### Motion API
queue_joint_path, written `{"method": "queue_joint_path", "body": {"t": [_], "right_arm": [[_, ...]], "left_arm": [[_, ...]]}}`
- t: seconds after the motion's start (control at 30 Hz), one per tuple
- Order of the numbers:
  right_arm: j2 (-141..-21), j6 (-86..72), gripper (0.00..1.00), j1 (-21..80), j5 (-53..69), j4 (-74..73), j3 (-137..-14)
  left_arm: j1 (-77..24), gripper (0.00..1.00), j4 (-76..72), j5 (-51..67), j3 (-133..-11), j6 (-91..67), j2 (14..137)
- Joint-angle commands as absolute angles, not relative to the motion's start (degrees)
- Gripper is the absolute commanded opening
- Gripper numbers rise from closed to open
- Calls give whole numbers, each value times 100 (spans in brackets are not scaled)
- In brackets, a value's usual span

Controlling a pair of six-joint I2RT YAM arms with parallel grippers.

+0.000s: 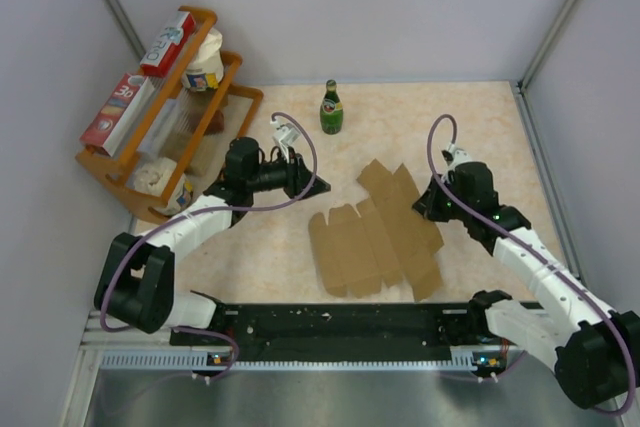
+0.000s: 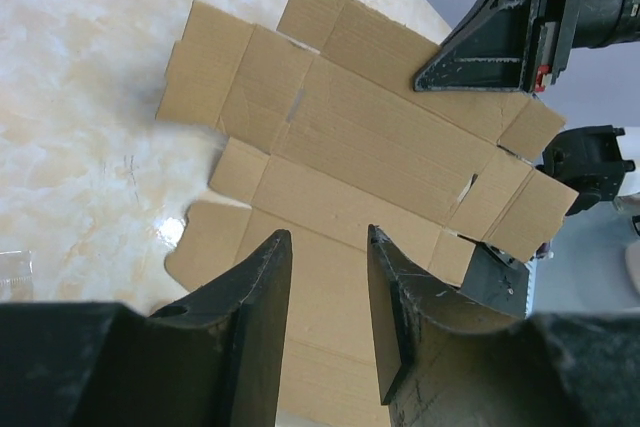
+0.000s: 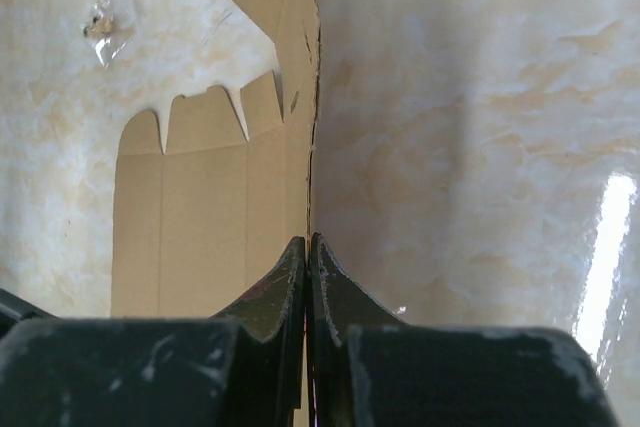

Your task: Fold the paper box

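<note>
The flat box [image 1: 375,242] lies at the middle of the tabletop [image 1: 480,122]. The right gripper [image 3: 306,243] is clenched on its right edge. The left gripper [image 2: 328,239] hovers just left of it, fingers apart and empty.

A robotics lab cell: plain grey walls [image 1: 350,7] box in a marble-patterned bench [image 1: 470,117], with a left arm [image 1: 195,219] and right arm [image 1: 525,247] on a black rail [image 1: 340,325] at its near edge (an orange grocery rack [image 1: 100,169] fills the far-left corner).
</note>
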State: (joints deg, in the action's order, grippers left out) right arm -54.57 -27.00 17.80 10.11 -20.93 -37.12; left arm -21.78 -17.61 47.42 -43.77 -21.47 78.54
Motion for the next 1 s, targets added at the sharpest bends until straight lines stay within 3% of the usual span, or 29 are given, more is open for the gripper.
{"method": "queue_joint_path", "body": {"t": [0.0,0.23,0.4,0.6,0.97], "right_arm": [[-5501,-1917,0,2345,959,-1899,-3928],[-5862,-1223,0,3541,160,-1389,-4008],[-5907,-792,0,3718,18,-670,-3763],[-5529,-44,0,4122,412,-158,-3507],[-5309,-97,0,4140,1011,-343,-3481]], "left_arm": [[-2162,41,-2048,4974,-4614,-2145,7805],[-2171,33,-2048,5133,-4746,-2074,7972],[-2171,25,-2083,5168,-4807,-2074,8103],[-2171,25,-2206,5063,-5079,-2197,8323],[-2180,22,-2487,4562,-5914,-2759,9148]]}}
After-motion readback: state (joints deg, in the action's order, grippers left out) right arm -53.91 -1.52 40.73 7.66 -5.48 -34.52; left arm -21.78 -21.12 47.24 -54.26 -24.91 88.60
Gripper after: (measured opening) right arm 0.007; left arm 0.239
